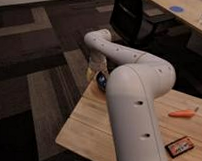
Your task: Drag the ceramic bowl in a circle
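The ceramic bowl (101, 80) shows only as a small deep-blue sliver with a dark rim near the far left corner of the wooden table (88, 119). My white arm crosses in front and hides most of it. My gripper (97, 66) hangs from the wrist straight down onto the bowl's far side, at the table's edge. The pale cup is out of view.
An orange carrot-shaped item (182, 113) and a dark snack packet (179, 146) lie on the table's right side. A black office chair (131, 18) stands behind. Another table (191, 18) with a blue disc (176, 8) is at the top right. Carpet lies left of the table.
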Robot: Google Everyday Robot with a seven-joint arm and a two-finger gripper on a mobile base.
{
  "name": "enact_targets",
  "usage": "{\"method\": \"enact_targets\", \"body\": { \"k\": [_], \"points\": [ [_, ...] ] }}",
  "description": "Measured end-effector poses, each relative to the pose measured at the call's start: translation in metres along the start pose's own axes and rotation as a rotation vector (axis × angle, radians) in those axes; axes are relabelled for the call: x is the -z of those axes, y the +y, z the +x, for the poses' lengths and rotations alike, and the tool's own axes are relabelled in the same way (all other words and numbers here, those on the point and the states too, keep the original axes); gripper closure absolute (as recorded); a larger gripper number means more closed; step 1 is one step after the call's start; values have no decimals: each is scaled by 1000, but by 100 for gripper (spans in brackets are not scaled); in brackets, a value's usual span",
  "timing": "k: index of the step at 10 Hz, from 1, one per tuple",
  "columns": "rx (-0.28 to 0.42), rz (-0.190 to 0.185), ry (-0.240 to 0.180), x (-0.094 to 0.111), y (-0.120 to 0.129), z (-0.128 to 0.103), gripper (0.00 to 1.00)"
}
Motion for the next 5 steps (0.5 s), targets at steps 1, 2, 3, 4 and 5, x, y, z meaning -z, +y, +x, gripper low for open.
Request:
{"method": "enact_targets", "body": {
  "k": [1,2,3,4,5],
  "points": [
    [13,-11,-18,-1,-11,-15,35],
    [34,-33,-42,-4,-26,-31,35],
    [52,-50,-66,-9,-47,-41,35],
    [62,-59,-87,-15,-72,-44,35],
    [55,-57,-94,-19,-94,-39,35]
  ]
}}
